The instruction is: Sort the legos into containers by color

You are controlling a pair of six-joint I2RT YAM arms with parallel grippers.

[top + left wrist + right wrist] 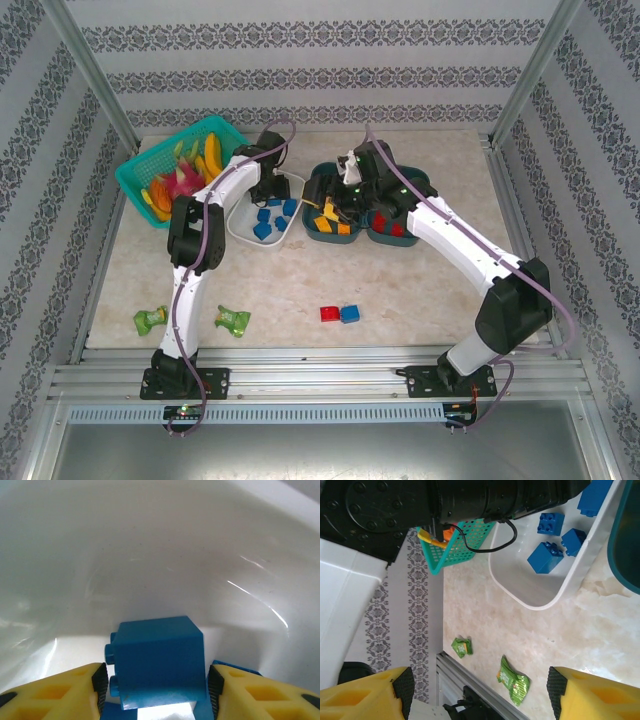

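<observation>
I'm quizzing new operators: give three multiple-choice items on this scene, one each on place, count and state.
1. The green packets lie: A) on the table; B) in the basket; C) in a tub.
2. Legos loose on the table: A) none; B) two; C) five.
3. The right fingers are: A) open, empty; B) shut on a brick; C) shut on a packet.
1 A: both lie on bare tabletop. 2 B: one red, one blue, side by side. 3 A: wide apart, nothing between.
</observation>
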